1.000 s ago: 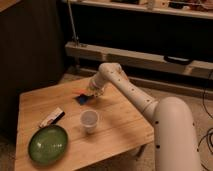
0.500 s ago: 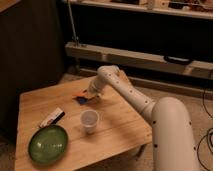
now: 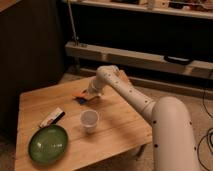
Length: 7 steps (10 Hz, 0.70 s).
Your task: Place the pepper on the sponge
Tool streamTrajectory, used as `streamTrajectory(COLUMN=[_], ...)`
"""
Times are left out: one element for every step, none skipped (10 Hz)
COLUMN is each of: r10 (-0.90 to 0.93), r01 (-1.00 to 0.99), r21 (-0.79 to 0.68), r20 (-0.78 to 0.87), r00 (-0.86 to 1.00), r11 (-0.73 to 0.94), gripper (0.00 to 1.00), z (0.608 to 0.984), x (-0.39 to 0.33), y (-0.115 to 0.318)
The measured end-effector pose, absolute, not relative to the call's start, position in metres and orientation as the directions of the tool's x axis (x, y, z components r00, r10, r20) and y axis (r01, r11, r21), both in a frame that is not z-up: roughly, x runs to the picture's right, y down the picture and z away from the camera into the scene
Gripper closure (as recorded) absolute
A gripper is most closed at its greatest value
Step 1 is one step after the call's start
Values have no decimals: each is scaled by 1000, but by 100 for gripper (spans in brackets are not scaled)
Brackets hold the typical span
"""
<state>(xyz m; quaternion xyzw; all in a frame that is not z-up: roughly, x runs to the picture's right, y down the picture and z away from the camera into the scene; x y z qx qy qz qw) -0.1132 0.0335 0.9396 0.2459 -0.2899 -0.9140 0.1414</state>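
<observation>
Wooden bench [image 3: 122,127] fills the lower left of the camera view, seen from above at an angle.

Arm: a white arm [image 3: 137,100] enters from the lower right, rises to a bend above the far part of the bench, then drops toward the surface. The gripper [image 3: 92,95] hangs at its end, low over the far middle of the bench top. Whether the gripper is clenched or released cannot be told.

Task items: the sponge [image 3: 81,101], a small flat blue pad, lies on the bench just left of the gripper and partly under it. The pepper [image 3: 80,93] shows as a short orange strip at the far edge of the sponge, touching or nearly touching the gripper. It cannot be told whether the pepper rests on the sponge or is carried by the gripper.

Other items on the bench:
- A white cup [image 3: 89,120] stands upright, nearer the camera than the sponge and apart from it.
- A white-and-black packet [image 3: 52,117] lies flat to the left of the cup.
- A round green plate [image 3: 48,145] sits at the near left corner, just beside the near end of the packet.

Surroundings: a dark cabinet [image 3: 30,55] stands behind the left side of the bench. A pale horizontal rail [image 3: 140,57] runs along the wall behind the arm.
</observation>
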Motion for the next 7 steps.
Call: streamTrajectory(r10=[-402, -401, -400, -399, -398, -396, -395], r01=[117, 117, 118, 119, 119, 120, 121], r21=[597, 595, 593, 590, 588, 586, 581], r20=[-370, -372, -372, -372, -372, -370, -373], r00=[-838, -837, -838, -838, -839, -840, -839], r11=[-794, -795, -797, -799, -800, -801, -805], gripper=[38, 38, 38, 38, 38, 38, 38], z=[938, 936, 935, 934, 933, 933, 933], x=[-113, -113, -112, -113, -113, -114, -115], y=[32, 31, 31, 30, 30, 31, 31])
